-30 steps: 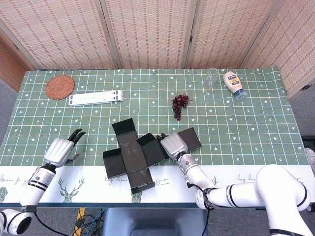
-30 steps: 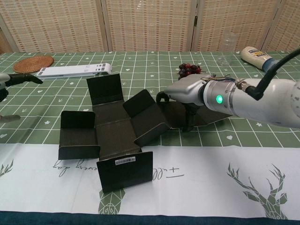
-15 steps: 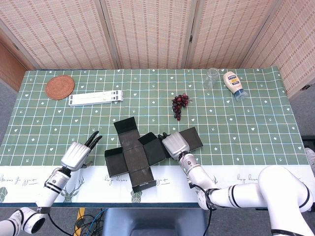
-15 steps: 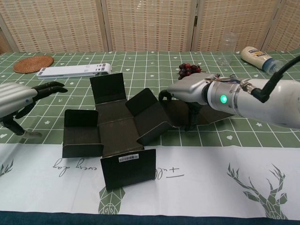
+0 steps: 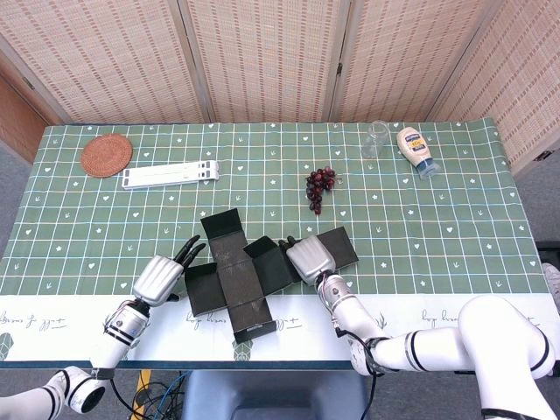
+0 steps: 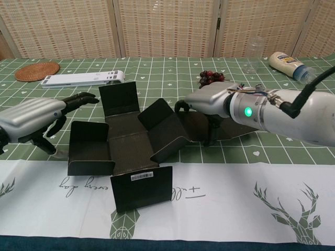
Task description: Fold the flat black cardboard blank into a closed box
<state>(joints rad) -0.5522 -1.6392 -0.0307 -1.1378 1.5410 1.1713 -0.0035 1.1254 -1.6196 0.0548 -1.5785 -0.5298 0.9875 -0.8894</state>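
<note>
The black cardboard blank (image 5: 241,280) (image 6: 131,149) lies mid-table as a cross with its flaps partly raised. One long flap (image 5: 339,247) stretches to the right, flat on the cloth. My right hand (image 5: 306,257) (image 6: 207,102) rests on the blank where that flap joins the raised right panel, fingers curled down onto the card. My left hand (image 5: 159,278) (image 6: 36,117) hovers just left of the blank's left flap, fingers stretched toward it and apart, holding nothing.
Behind the blank lie a bunch of dark grapes (image 5: 319,185), a white folding stand (image 5: 169,174), a woven coaster (image 5: 107,155), a clear glass (image 5: 376,138) and a mayonnaise bottle (image 5: 416,150). The table's front edge (image 5: 262,360) runs just below the blank.
My left hand has swept right, from the table's left side to the blank's left flap. The right hand has stayed on the blank, which shifted only slightly.
</note>
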